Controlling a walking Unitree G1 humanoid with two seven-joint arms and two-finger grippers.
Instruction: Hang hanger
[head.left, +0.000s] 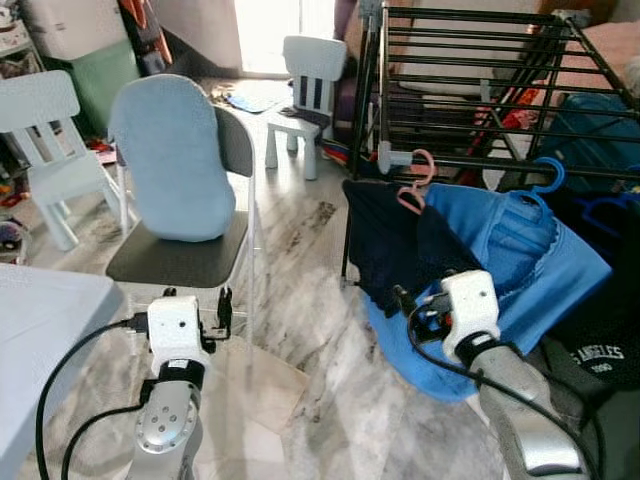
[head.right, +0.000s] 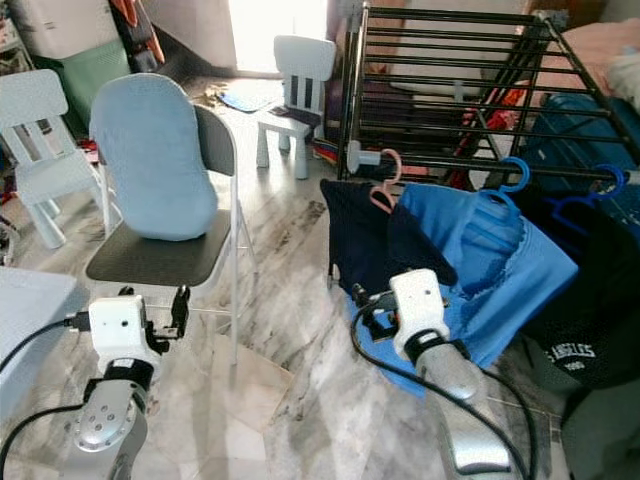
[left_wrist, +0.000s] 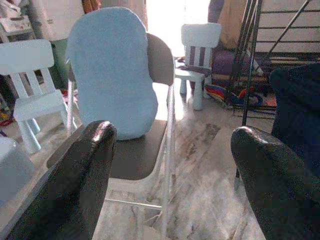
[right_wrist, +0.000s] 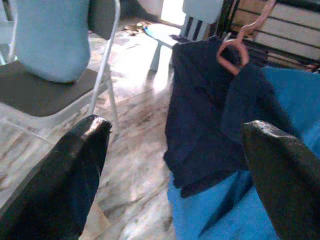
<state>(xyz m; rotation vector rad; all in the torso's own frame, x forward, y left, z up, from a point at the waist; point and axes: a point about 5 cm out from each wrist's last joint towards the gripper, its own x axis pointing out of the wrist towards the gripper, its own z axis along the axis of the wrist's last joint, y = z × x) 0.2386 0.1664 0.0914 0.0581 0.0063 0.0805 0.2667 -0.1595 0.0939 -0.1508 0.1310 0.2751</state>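
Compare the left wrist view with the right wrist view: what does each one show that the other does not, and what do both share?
Left wrist view alone: the small white chair and the open fingers of the left gripper.

Right wrist view alone: the pink hanger, the blue garment and the open right gripper.

Both share: the folding chair with its light blue cushion, the dark garment, the pale child's chair behind, and the marble floor.

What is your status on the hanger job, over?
Left gripper open, idle by folding chair. Right gripper open, empty, before navy garment. Pink hanger already hooked on rack. Nothing blocking.
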